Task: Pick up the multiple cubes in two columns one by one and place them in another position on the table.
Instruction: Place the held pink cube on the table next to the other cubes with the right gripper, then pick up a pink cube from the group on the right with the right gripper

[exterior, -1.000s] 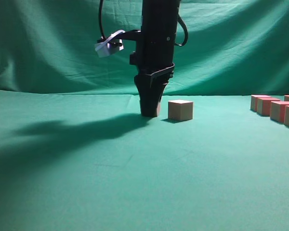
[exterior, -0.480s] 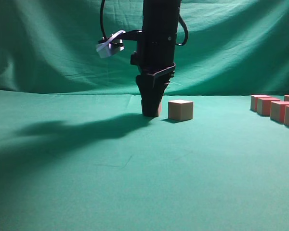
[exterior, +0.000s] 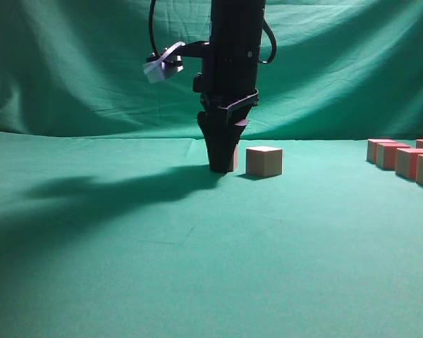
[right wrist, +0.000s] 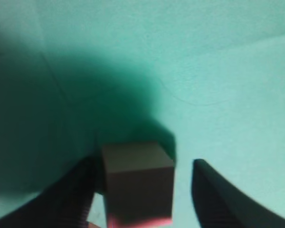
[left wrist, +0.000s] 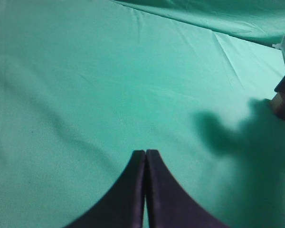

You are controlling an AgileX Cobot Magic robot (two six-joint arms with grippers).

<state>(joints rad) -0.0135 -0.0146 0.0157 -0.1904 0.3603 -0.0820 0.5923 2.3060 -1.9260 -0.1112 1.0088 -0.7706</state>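
Observation:
My right gripper (exterior: 223, 165) stands tip-down on the table (exterior: 197, 246), open around a cube (right wrist: 137, 183) that rests on the cloth. In the right wrist view there is a clear gap between that cube and the right finger (right wrist: 213, 194), while the left finger (right wrist: 80, 190) sits close against it. A sliver of this cube (exterior: 234, 158) shows beside the fingers in the exterior view. A second cube (exterior: 264, 160) stands just to its right. Several more cubes (exterior: 403, 159) are lined up at the far right edge. My left gripper (left wrist: 146, 153) is shut and empty over bare cloth.
A draped green backdrop (exterior: 70, 70) rises behind the table. The right arm casts a broad shadow (exterior: 92, 193) to the left. A cable and a white tag (exterior: 161, 67) hang from the right arm.
The right gripper's jaws have spread apart from the cube they were holding, and the arm has shifted slightly right. The cubes beside it have not moved.

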